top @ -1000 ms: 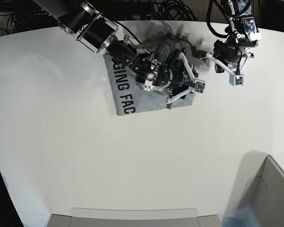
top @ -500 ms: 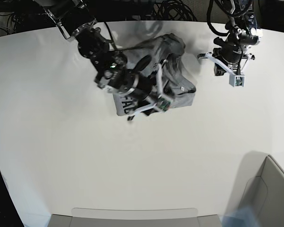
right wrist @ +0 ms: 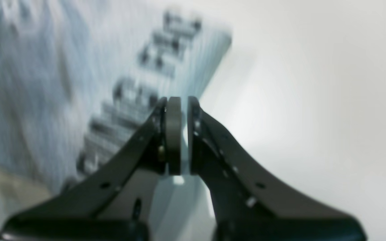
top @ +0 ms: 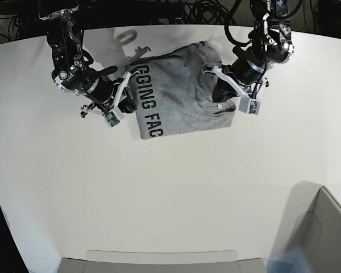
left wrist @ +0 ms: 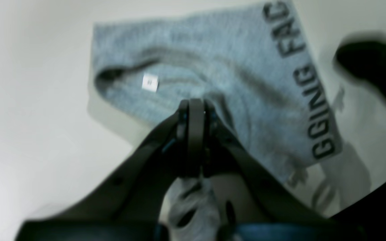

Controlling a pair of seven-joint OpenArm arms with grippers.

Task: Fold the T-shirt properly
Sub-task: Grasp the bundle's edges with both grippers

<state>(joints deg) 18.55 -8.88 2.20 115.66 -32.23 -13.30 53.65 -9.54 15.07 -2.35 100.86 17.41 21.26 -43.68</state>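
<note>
At the far middle of the table (top: 170,187) lies the T-shirt (top: 184,99), partly folded. Left gripper (left wrist: 195,110) closed, pinching nothing visible; right gripper (right wrist: 179,110) nearly closed, empty. Risk — either claw snagging loose cloth, undoing folds.

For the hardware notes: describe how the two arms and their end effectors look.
Both arms are black with silver metal joints and black cables. White brackets carry small wrist cameras. The left end effector and right end effector have dark, curved fingers with grey pads.

Bright, even overhead light falls on the white bench (top: 170,193), with soft shadows beneath the arms. Both wrist views are motion-blurred; the base view bows at its edges.
</note>
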